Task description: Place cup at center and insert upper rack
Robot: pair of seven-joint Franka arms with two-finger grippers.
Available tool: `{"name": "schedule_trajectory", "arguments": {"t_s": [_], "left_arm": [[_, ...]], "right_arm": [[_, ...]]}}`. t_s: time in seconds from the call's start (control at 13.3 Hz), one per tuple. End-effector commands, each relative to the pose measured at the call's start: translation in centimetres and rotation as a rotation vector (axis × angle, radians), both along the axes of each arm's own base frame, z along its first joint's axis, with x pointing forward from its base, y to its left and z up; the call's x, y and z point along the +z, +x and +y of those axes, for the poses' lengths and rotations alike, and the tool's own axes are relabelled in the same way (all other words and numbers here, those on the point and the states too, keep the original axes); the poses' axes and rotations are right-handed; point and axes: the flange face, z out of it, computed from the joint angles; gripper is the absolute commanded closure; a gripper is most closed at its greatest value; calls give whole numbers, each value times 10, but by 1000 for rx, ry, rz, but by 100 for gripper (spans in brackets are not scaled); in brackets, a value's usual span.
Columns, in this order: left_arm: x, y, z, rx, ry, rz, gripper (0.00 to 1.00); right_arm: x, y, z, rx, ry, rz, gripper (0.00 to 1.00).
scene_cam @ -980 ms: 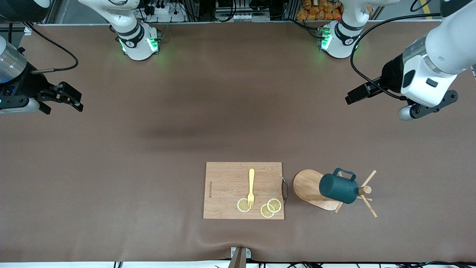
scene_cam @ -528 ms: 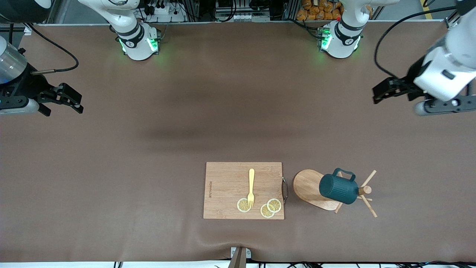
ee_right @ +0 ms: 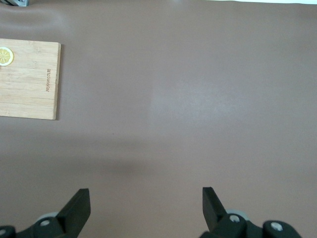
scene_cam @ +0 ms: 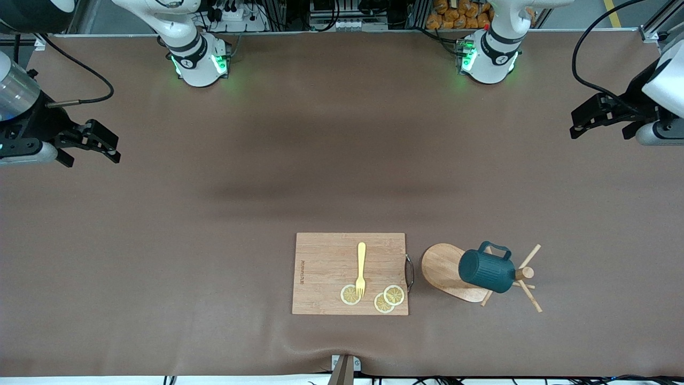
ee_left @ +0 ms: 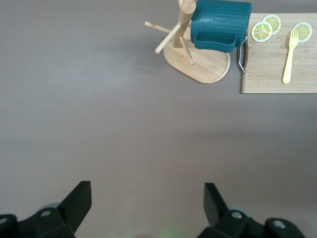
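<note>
The dark teal ribbed cup [scene_cam: 485,271] hangs on the upper rack, a light wooden mug tree [scene_cam: 442,267], beside the cutting board toward the left arm's end. The left wrist view shows the cup [ee_left: 219,22] against the rack's post, over its oval base [ee_left: 204,69]. My left gripper [scene_cam: 587,115] hangs open and empty over bare table at the left arm's end, well away from the cup; its own view shows the gripper [ee_left: 147,198] over plain mat. My right gripper [scene_cam: 109,145] waits open and empty over the right arm's end, with the gripper [ee_right: 146,198] over bare mat.
A rectangular wooden cutting board [scene_cam: 320,267] lies near the front camera, with a yellow fork [scene_cam: 361,267] and three lemon slices [scene_cam: 394,294] on it. A metal handle [scene_cam: 410,272] on the board faces the rack. Brown mat covers the table.
The left arm has swung outward toward its own end of the table, away from the middle. The right arm, cup and rack have not moved.
</note>
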Motion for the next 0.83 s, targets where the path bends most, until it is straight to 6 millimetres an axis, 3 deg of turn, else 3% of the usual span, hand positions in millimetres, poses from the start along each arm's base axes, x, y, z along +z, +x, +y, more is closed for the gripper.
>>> {"name": "schedule_trajectory", "arguments": {"t_s": [0.0, 0.23, 0.75], "left_arm": [[7, -9, 15, -8, 1, -23, 0], [9, -14, 14, -12, -4, -18, 0], [-17, -33, 12, -9, 15, -33, 0]], "right_arm": [[-4, 6, 3, 6, 24, -11, 0], [-2, 2, 6, 23, 21, -4, 0], [4, -4, 1, 23, 17, 8, 0]]}}
